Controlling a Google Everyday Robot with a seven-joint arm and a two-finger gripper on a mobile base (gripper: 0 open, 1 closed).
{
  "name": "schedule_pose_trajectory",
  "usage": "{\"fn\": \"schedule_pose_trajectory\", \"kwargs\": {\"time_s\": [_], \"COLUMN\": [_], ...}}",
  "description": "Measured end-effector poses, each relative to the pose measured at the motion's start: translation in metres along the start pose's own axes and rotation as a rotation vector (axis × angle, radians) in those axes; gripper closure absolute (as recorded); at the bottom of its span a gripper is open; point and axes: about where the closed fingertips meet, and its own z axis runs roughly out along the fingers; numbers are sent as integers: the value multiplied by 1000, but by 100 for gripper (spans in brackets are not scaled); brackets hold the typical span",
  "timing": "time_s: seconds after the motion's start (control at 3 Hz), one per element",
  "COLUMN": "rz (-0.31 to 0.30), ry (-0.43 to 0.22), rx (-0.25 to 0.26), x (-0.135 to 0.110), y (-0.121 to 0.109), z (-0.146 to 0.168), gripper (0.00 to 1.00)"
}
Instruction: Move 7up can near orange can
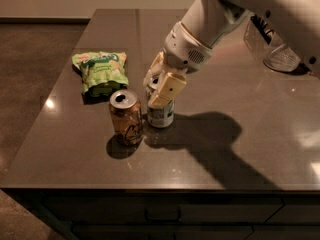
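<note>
On the table (240,154), the orange can (126,118) stands upright toward the front left, and the 7up can (161,115) stands upright just to its right and slightly behind, the two close together. The claw (153,90) sits at the top of the 7up can, with its arm reaching in from the back right. A snack bag (101,73) lies behind and to the left of the orange can. A glass container (275,49) stands well apart at the table's back right.
</note>
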Motion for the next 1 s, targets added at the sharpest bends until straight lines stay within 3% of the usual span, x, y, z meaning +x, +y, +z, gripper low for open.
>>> {"fn": "schedule_pose_trajectory", "kwargs": {"time_s": [0.67,1.0], "rz": [-59,-60], "ry": [11,9], "rx": [-62,-57], "x": [-4,-5], "y": [11,10], "z": [6,8], "gripper": [12,0]}}
